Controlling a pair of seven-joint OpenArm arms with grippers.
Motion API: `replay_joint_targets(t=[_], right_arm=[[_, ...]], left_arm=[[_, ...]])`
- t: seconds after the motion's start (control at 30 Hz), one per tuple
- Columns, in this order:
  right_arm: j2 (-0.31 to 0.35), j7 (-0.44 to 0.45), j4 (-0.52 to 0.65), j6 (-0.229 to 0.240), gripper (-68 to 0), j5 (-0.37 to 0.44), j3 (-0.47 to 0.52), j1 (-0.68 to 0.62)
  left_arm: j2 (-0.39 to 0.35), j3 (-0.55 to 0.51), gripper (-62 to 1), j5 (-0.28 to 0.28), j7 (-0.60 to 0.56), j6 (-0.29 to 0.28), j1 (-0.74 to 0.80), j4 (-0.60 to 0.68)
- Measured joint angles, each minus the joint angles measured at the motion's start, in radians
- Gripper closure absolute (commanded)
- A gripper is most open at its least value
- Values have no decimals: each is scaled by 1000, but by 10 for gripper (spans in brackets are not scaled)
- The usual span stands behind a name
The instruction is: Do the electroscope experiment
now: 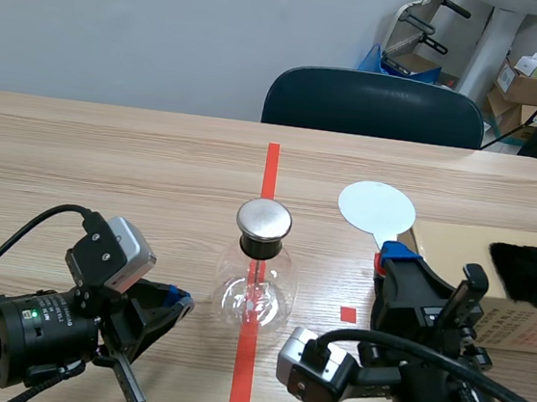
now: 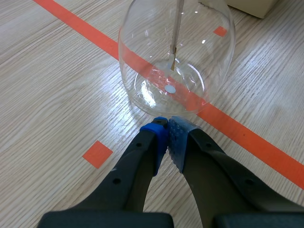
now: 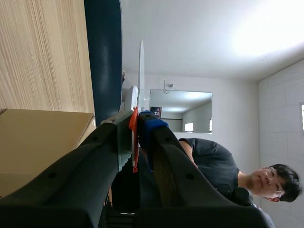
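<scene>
The electroscope (image 1: 256,292) is a clear glass flask with a round metal cap (image 1: 264,220), standing on the orange-red tape line at mid table. A thin metal rod hangs inside the flask (image 2: 175,57). My left gripper (image 1: 180,300) lies low just left of the flask, and its blue pads (image 2: 167,126) meet right in front of the glass base, holding nothing. My right gripper (image 1: 393,259) is shut on the red handle (image 3: 135,137) of a paddle whose white disc (image 1: 376,208) stands right of the cap. In the right wrist view the disc (image 3: 141,71) shows edge-on.
A cardboard box (image 1: 492,285) with a black furry piece (image 1: 532,275) on it sits right of the right gripper. A dark chair (image 1: 374,106) stands at the table's far edge. A person (image 3: 237,175) shows in the right wrist view's background.
</scene>
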Motion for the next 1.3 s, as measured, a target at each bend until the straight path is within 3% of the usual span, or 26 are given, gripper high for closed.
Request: replay_joint_targets(t=[0.7,1.07,1.3], right_arm=[[0,35,0,0,-8,0,0,0],[0,219,0,-1,-8,0,0,0],[0,317,0,-33,-8,-15,0,0]], left_arm=[[0,0,-13,0,0,0,0,0],[0,0,-13,0,0,0,0,0],[0,0,-13,0,0,1,0,0]])
